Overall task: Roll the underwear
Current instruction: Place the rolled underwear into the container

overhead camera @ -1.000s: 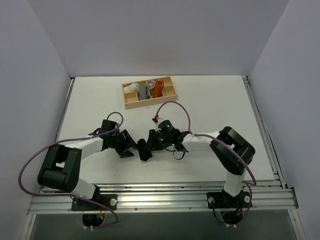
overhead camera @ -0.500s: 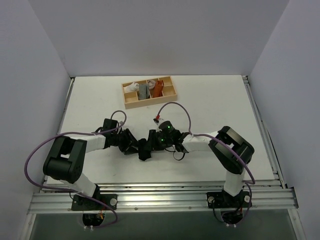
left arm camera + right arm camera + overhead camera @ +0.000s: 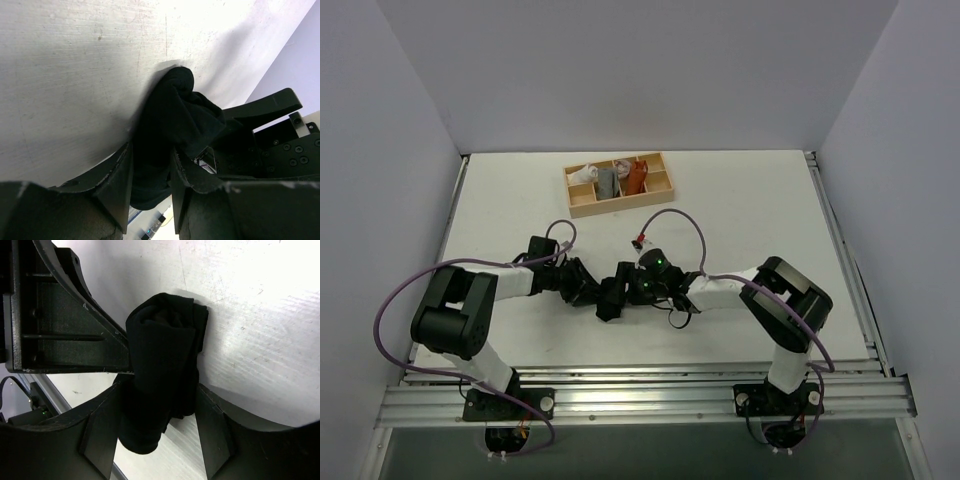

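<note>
- Left gripper (image 3: 150, 167) is clamped on the underwear (image 3: 175, 115), cloth filling its jaws. Right gripper (image 3: 156, 415)?
- Jaws wide, loosely straddling that black roll, gap on one side. Roll lies on the table (image 3: 750, 210), nearer the arm bases than the wooden tray (image 3: 582, 208).

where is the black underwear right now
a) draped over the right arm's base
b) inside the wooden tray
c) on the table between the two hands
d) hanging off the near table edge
c: the underwear is a bunched roll on the table, with the left hand at one side and the right hand at the other, well short of the wooden tray.
</note>
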You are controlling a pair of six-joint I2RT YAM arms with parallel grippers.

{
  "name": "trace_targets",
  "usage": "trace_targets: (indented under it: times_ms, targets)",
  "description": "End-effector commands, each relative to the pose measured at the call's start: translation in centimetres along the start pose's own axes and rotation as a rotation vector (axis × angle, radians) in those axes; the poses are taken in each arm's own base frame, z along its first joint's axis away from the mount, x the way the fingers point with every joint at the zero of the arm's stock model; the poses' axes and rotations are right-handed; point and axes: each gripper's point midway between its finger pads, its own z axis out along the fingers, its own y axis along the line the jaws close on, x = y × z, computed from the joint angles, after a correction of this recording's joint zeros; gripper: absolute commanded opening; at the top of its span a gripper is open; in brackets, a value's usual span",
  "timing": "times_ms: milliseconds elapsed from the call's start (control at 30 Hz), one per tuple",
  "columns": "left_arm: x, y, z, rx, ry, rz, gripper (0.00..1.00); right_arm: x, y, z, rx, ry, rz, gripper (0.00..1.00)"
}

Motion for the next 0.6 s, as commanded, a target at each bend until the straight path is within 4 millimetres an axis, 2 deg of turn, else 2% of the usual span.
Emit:
trace_targets:
  times_ms: [0,200,300,400,433,533,567]
  targets:
    - [0.2,4.7,0.8,-0.18,-0.042,-0.006,0.38,4.5,-2.1,-0.4,0.091,0.091,0.042,0.54]
    - [0.3,5.0,0.6,-0.194,-0.046,-0.011,0.37,5.7,-2.8,0.4,0.106,0.122,0.057,0.56]
    - [0.4,5.1,0.6,-0.205,-0.043,-0.012,0.37,6.1,-2.9,0.5,0.091,0.118,0.084,0.52]
    - [0.5,5.2,0.6,-0.212,-0.044,-0.011,0.37,7.1,-3.5,0.3,0.086,0.127,0.111,0.35]
    - [0.4,5.2,0.5,-0.214,-0.046,-0.012,0.37,7.3,-3.8,0.2,0.087,0.132,0.118,0.2]
    - [0.4,5.2,0.5,-0.218,-0.05,-0.016,0.37,8.3,-4.9,0.2,0.098,0.147,0.136,0.03]
    - [0.4,5.2,0.5,-0.219,-0.05,-0.018,0.37,8.5,-5.0,0.2,0.096,0.147,0.139,0.01]
